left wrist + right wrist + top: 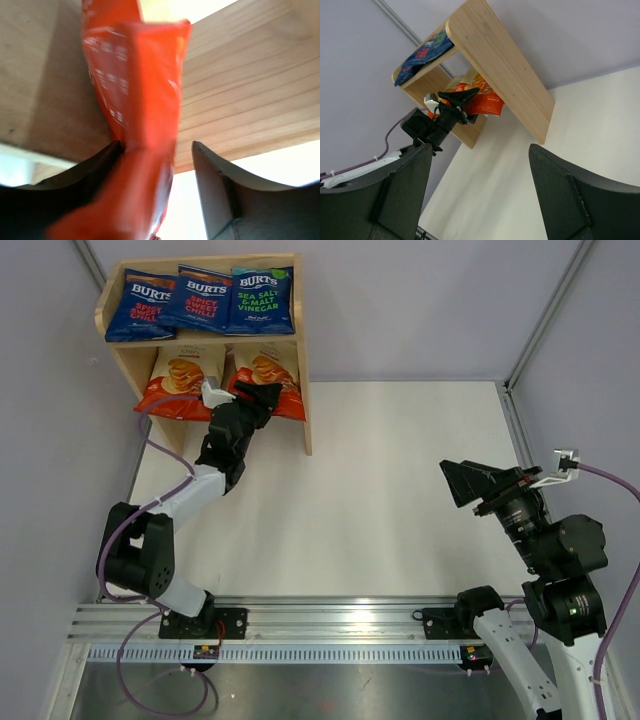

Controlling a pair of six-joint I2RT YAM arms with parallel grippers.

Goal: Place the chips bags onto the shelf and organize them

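The wooden shelf [303,390] stands at the far left. Three blue BURTS bags [205,295] lie side by side on its top tier. Two cream bags lie on the lower tier, one on the left [182,375] and one on the right [268,365]. My left gripper [265,396] is open around the red bottom edge of the right cream bag [135,90]. The bag touches the left finger, and a gap shows before the right finger [210,175]. My right gripper [457,483] is open and empty, above the table at the right, far from the shelf [505,65].
The shelf's right side panel [250,100] is just beside the left gripper. A metal rail [330,615] runs along the near edge with both arm bases. Grey walls with frame posts [545,320] close the back and sides. A purple cable [160,450] hangs by the left arm.
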